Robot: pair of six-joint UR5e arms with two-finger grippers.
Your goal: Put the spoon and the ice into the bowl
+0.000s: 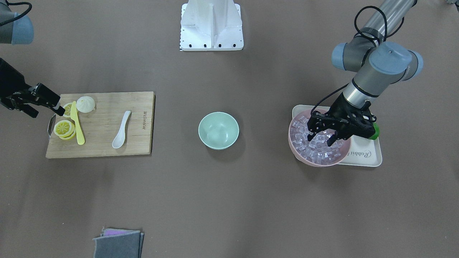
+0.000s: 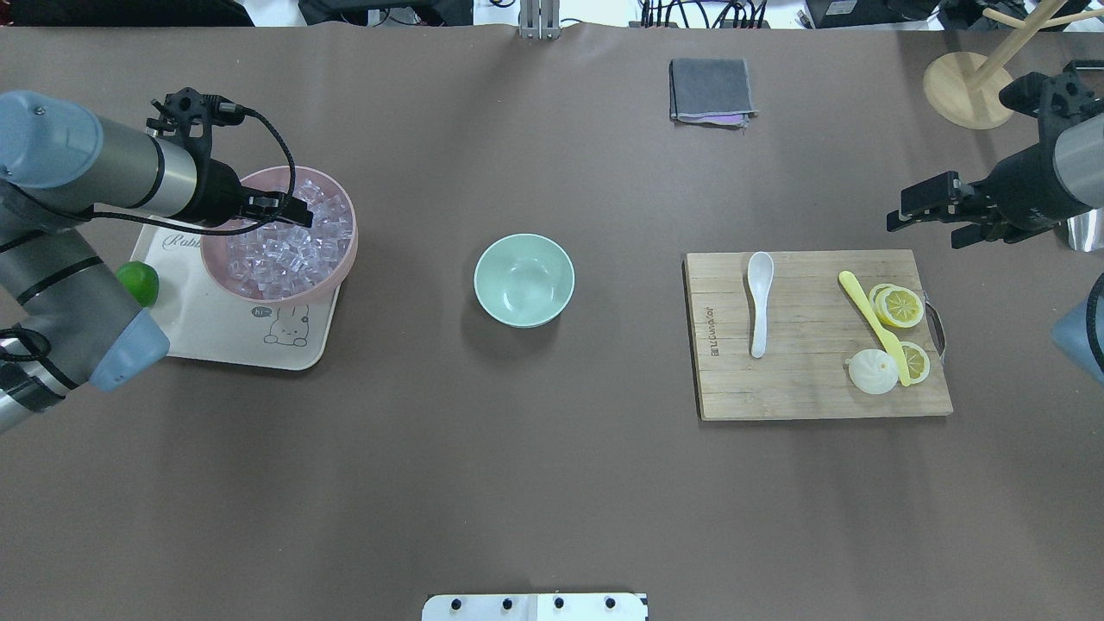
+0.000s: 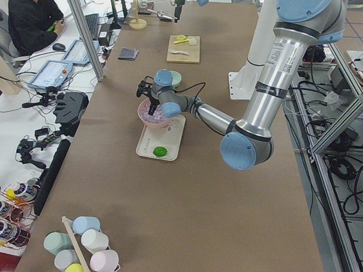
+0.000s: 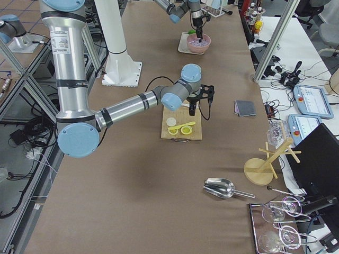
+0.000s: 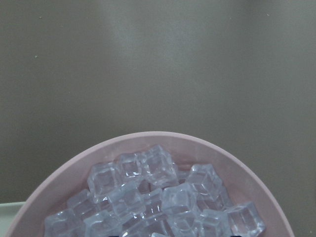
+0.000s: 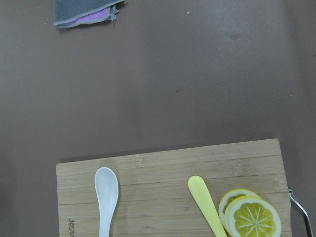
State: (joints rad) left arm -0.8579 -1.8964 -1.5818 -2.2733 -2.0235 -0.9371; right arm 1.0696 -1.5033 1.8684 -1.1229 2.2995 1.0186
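The white spoon [image 1: 122,130] lies on the wooden cutting board [image 1: 104,122]; it also shows in the overhead view [image 2: 758,302] and the right wrist view [image 6: 106,197]. The mint-green bowl [image 1: 218,129] [image 2: 523,280] stands empty at the table's middle. The clear ice cubes [image 1: 315,148] [image 5: 163,197] fill a pink bowl [image 2: 276,293]. My left gripper [image 1: 321,139] [image 2: 293,211] is open, its fingertips just above the cubes. My right gripper [image 1: 48,113] [image 2: 925,226] is open and empty, hovering just off the board's outer end, away from the spoon.
The pink bowl sits on a white tray [image 2: 224,336] with a green lime [image 2: 138,283]. On the board lie a yellow knife [image 1: 78,125], lemon slices [image 1: 64,129] and a white round piece [image 1: 86,104]. A folded grey cloth [image 2: 710,90] lies at the far edge.
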